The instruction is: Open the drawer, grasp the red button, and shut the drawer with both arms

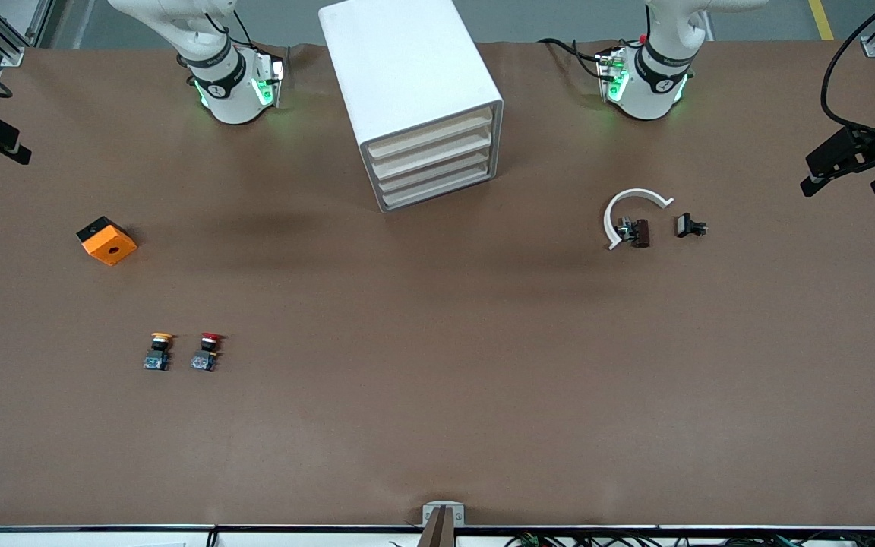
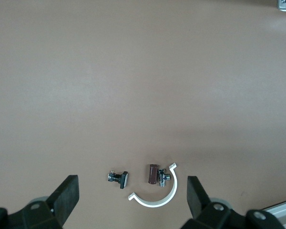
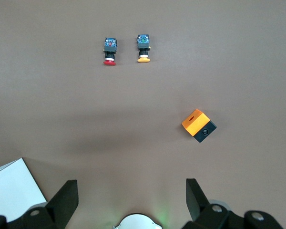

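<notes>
High over table point(image 1: 437, 395), both tools open.

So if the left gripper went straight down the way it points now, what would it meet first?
Probably bare table. The left gripper, fingers open, points down at the brown surface; the white curved clip and two small metal parts lie near its line, so depth leaves some doubt.

All four pale-fronted drawers point(image 1: 431, 164) sit shut in the white cabinet point(image 1: 407, 76) between the two arm bases, while the red-capped button point(image 1: 206, 352) lies on its side on the table point(image 1: 437, 380), toward the right arm's end, much nearer the front camera.
</notes>
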Robot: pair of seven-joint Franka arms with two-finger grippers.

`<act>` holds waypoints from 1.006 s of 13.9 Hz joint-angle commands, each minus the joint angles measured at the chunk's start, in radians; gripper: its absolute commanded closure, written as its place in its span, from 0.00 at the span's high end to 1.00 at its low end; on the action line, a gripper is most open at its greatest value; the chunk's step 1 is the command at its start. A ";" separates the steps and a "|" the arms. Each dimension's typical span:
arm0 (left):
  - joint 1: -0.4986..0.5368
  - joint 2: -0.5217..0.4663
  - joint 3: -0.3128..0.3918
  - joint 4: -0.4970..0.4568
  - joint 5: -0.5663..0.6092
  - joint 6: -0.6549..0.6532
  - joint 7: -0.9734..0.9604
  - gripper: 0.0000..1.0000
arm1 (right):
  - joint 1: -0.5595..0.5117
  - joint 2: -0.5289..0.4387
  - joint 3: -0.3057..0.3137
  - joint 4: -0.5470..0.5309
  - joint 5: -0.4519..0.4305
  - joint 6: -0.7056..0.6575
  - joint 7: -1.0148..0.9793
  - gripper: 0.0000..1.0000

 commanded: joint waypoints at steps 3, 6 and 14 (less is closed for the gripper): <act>0.004 0.007 -0.006 0.032 0.020 -0.030 0.008 1.00 | -0.004 -0.026 0.001 -0.021 -0.003 0.010 -0.015 1.00; 0.004 0.013 -0.005 0.034 0.020 -0.032 0.048 1.00 | -0.004 -0.026 0.000 -0.021 -0.001 0.009 -0.015 1.00; 0.009 0.015 -0.006 0.030 0.017 -0.033 0.031 1.00 | -0.007 -0.012 0.000 0.028 0.005 -0.030 0.002 1.00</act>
